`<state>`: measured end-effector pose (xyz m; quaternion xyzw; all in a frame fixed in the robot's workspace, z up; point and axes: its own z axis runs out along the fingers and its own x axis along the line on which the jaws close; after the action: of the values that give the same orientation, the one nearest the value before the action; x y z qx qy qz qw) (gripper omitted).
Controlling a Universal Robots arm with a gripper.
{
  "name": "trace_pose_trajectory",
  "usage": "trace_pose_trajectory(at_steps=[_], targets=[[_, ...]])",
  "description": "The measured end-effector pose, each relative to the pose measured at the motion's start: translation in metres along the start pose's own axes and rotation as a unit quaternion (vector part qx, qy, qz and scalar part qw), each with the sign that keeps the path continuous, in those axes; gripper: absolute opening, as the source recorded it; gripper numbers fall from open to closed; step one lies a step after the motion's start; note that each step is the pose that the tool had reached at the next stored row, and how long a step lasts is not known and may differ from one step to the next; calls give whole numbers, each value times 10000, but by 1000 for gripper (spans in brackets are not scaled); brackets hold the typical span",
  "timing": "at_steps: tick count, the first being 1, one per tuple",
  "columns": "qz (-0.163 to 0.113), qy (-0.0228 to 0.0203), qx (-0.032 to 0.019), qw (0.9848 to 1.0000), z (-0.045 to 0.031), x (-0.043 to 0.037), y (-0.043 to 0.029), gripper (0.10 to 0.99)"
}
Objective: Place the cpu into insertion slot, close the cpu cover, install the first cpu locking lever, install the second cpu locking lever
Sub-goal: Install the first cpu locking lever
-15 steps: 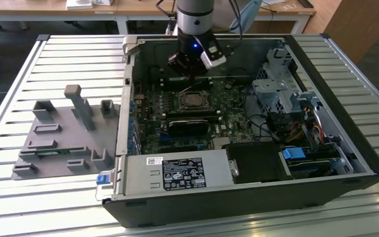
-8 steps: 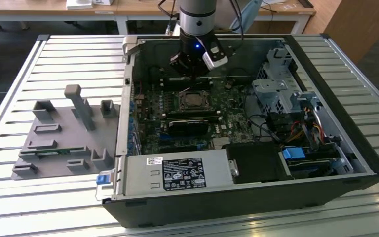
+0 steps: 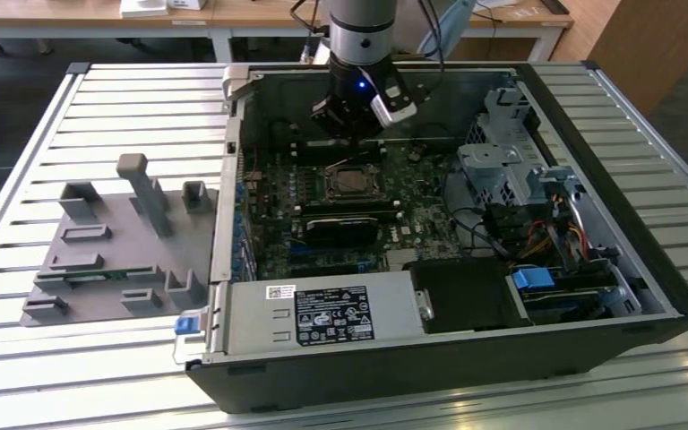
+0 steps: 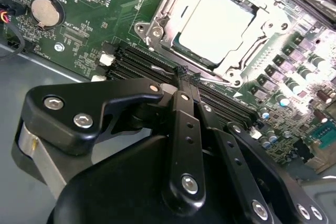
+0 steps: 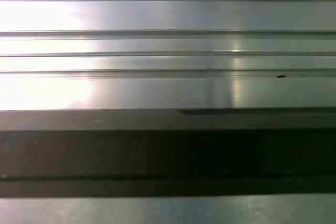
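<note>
The cpu (image 4: 212,24) lies in the insertion slot (image 4: 147,30) on the green motherboard, its pale face showing through the window of the cpu cover (image 4: 176,11), which lies flat over it. My gripper (image 4: 184,73) is shut, its black fingertips together just beside the slot's near edge. A thin silver lever end (image 4: 160,68) lies right next to the tips; I cannot tell whether they touch it. In the exterior view the gripper (image 3: 344,134) hangs inside the open computer case, just behind the cpu (image 3: 349,184).
Black memory slots (image 4: 131,61) run under the fingertips, and a coin battery (image 4: 44,11) sits further off. A black card block (image 3: 338,228), drive cage (image 3: 500,166) and power supply (image 3: 308,313) crowd the case. A grey fixture plate (image 3: 117,260) lies on the slatted table (image 5: 168,51).
</note>
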<state>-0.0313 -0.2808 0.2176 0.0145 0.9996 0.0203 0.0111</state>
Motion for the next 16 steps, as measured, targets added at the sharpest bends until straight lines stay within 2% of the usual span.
trace_pose_trajectory(at_steps=[16], targets=[[1, 17, 1, 10000, 72, -104, 8, 106]])
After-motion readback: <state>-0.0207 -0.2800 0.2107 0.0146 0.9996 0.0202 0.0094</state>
